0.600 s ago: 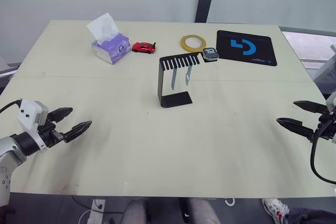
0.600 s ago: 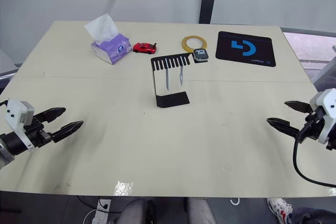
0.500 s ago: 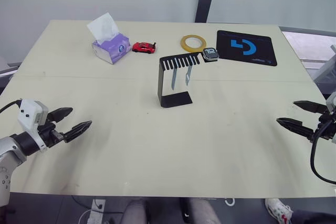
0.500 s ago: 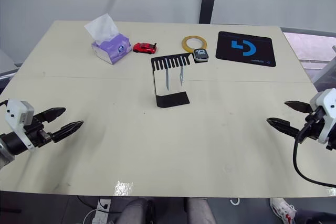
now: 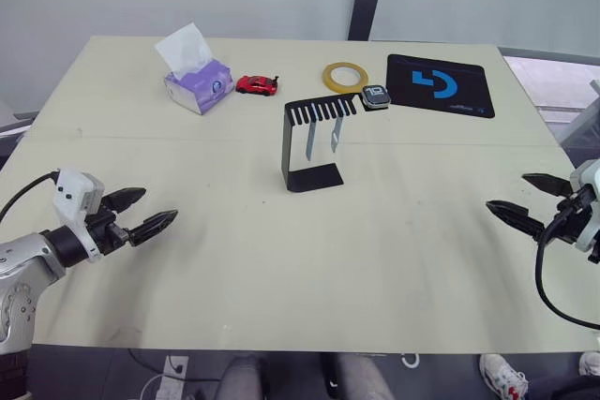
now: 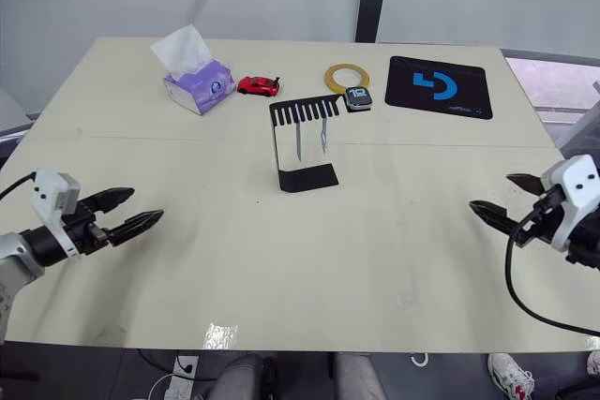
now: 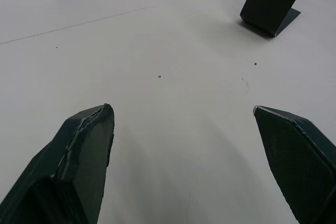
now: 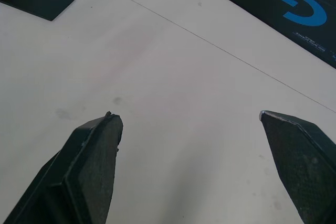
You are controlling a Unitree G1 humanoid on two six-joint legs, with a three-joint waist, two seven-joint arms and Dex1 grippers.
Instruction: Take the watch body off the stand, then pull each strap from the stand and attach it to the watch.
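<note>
The black stand rises at the table's middle, toward the far side. The watch body sits at the right end of its comb-slotted top bar. Two pale blue-grey straps hang from the slots. My left gripper is open, low over the near left of the table, far from the stand. My right gripper is open near the table's right edge, with nothing between its fingers. The stand's foot shows in the left wrist view, well beyond my left gripper.
On the far side of the table sit a purple tissue box, a red toy car, a yellow tape ring and a black mouse pad with a blue logo. The mouse pad lies ahead in the right wrist view.
My left gripper has moved a little right and toward the table's middle. My right gripper has shifted slightly inward and toward the far side. The stand, watch body and straps are unmoved.
</note>
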